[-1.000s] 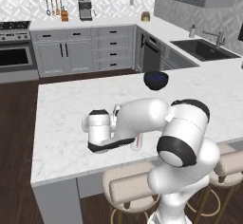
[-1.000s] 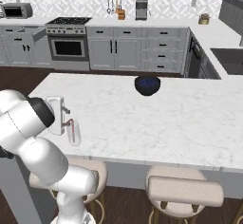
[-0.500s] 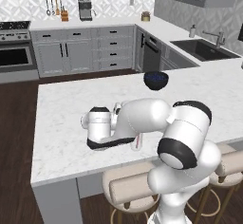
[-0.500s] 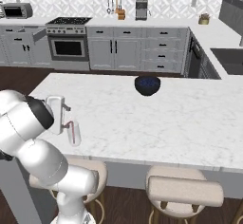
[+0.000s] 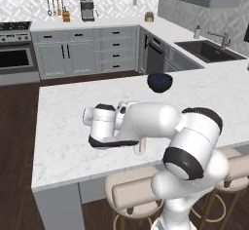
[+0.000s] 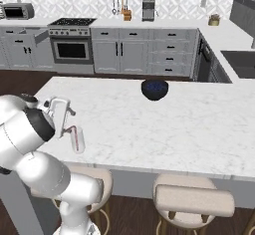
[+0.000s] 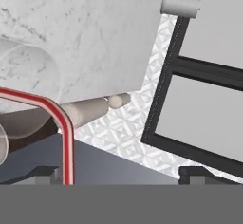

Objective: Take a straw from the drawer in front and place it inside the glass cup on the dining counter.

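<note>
Straw: one red bent straw [image 6: 73, 135] stands in the glass cup [image 6: 78, 141], its crook hanging over the rim, so the placing looks done.
Cup: one clear tumbler, near the front edge of the dining counter [image 6: 199, 124], just beside the robot's hand.
Gripper: the gripper [image 6: 69, 129] sits just above and beside the cup, fingers spread wide, pinching nothing; likely it has let go.
Bowl: one dark blue bowl [image 6: 154, 89], well apart, toward the far edge.
Stools: two beige cushioned stools [image 6: 193, 199] tucked under the counter.
</note>
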Available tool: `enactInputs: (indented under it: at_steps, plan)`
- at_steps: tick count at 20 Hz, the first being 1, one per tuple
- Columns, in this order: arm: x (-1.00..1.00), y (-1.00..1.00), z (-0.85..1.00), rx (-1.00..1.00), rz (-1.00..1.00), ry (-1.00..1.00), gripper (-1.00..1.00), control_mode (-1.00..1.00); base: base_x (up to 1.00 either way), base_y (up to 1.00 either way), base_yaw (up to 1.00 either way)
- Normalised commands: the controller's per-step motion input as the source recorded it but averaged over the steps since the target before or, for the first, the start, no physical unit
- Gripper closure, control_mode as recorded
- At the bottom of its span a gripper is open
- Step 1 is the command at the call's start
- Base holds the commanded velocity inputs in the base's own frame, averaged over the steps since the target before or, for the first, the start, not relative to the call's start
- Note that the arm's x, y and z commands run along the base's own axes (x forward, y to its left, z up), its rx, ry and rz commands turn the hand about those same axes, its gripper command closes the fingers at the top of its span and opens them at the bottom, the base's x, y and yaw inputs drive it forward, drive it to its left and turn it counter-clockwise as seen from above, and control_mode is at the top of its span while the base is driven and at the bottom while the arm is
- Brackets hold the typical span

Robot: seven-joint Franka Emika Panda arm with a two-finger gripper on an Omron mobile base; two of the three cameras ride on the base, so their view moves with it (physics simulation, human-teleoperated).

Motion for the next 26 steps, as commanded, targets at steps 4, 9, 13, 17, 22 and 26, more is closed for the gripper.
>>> enactInputs:
  at_steps: [4, 9, 13, 17, 22, 26]
  plan:
    - [0.08, 0.00, -0.07, 0.23, 0.11, 0.00, -1.00, -1.00, 0.00, 0.00, 0.00]
    - [0.09, 0.00, -0.16, 0.35, 0.13, 0.00, -1.00, -1.00, 0.00, 0.00, 0.00]
    - [0.11, -0.01, -0.17, 0.35, 0.12, -0.02, -1.00, -1.00, 0.00, 0.00, 0.00]
    - [0.08, 0.00, -0.07, 0.34, 0.13, -0.06, -1.00, -1.00, 0.00, 0.00, 0.00]
    - [-0.16, -0.03, 0.26, 0.35, 0.16, -0.21, -1.00, -1.00, 0.00, 0.00, 0.00]
    - [-0.51, -0.25, 0.64, 0.34, 0.14, -0.26, -1.00, -1.00, 0.00, 0.00, 0.00]
